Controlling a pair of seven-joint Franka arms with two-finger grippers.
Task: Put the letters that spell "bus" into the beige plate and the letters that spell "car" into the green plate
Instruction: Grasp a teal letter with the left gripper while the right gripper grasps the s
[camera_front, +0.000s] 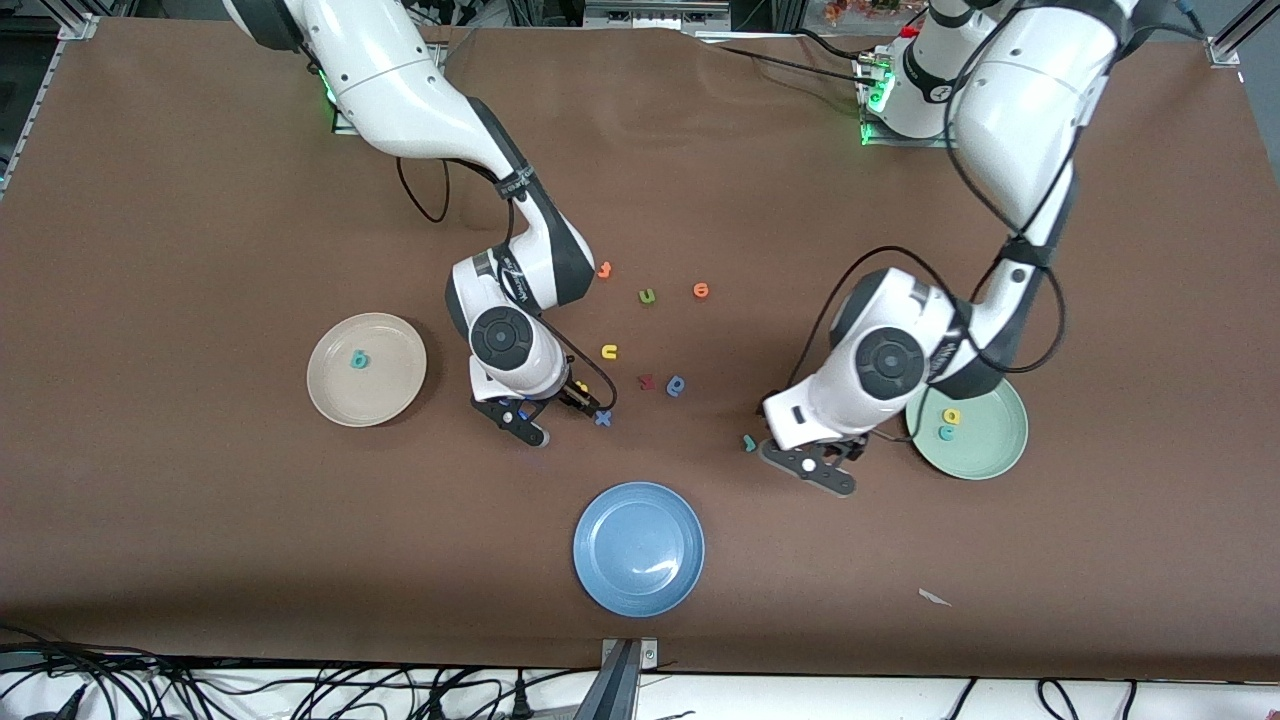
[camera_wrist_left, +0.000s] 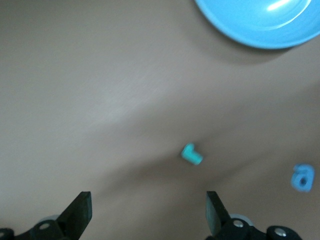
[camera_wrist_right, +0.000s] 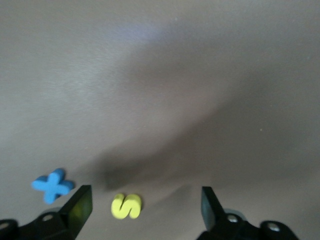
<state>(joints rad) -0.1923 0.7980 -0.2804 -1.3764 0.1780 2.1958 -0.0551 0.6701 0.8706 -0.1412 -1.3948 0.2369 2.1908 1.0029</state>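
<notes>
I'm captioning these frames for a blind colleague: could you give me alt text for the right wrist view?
The right end effector, fingers open, is low over the brown table with a yellow "s" lying between its fingers. A blue "x" lies on the table beside it.

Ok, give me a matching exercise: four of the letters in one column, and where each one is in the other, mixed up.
1. teal b
2. yellow a
3. teal r
4. yellow s

A. on the table, between the open right claw's fingers
B. in the green plate
C. in the beige plate
D. on the table, by the left claw

Pairs: 1-C, 2-B, 3-D, 4-A
</notes>
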